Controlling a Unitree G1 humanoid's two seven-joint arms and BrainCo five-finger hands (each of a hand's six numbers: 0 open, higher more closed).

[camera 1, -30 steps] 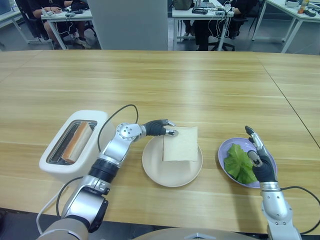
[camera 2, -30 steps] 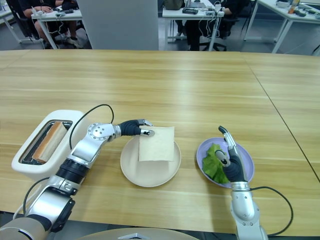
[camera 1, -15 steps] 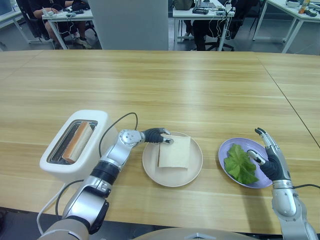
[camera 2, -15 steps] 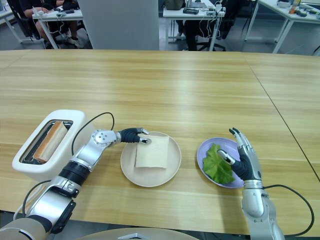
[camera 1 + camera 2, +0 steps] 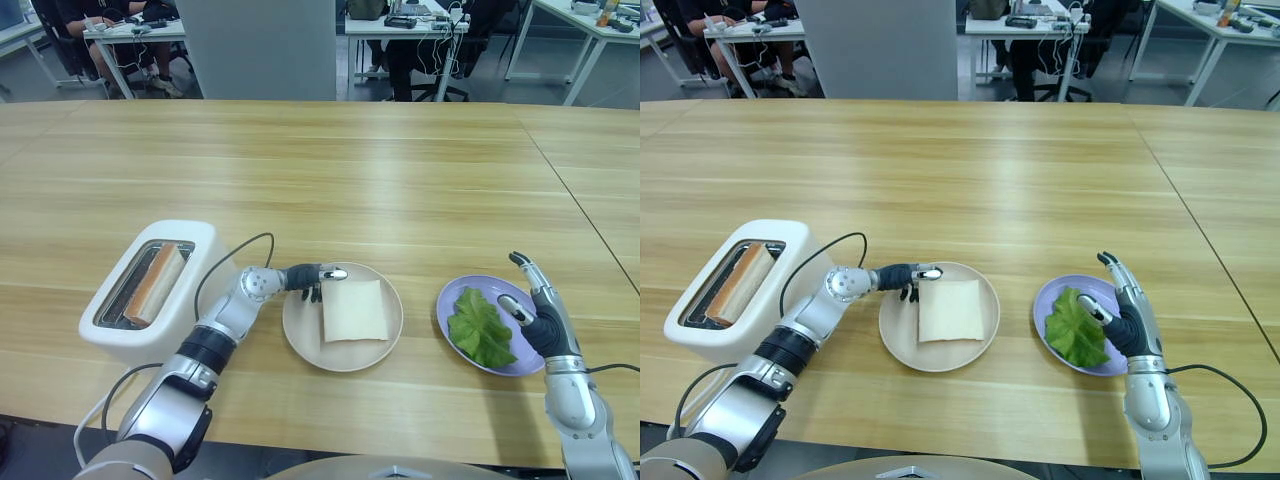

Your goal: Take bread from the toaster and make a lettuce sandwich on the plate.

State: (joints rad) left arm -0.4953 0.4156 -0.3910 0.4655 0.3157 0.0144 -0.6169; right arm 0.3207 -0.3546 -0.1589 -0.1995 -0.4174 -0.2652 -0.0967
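left hand (image 5: 312,277): fingers loose and apart, holding nothing, at the left rim of the plate (image 5: 303,340)
right hand (image 5: 540,320): spread open and empty, at the purple dish's (image 5: 478,284) right edge
bread slice (image 5: 353,310): lay flat on the plate; looked light and squishy
second slice (image 5: 160,280): stood in the toaster (image 5: 118,338) slot; I'd pinch its top edge, gently
lettuce (image 5: 480,328): sat in the purple dish; floppy, thin, probably tears easily, so I'd grab it by the near edge

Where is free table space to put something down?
Free: the wide table behind the toaster, cream plate and purple plate; also the strip between the two plates. Crowded: between toaster and cream plate, where the left robot hand is.
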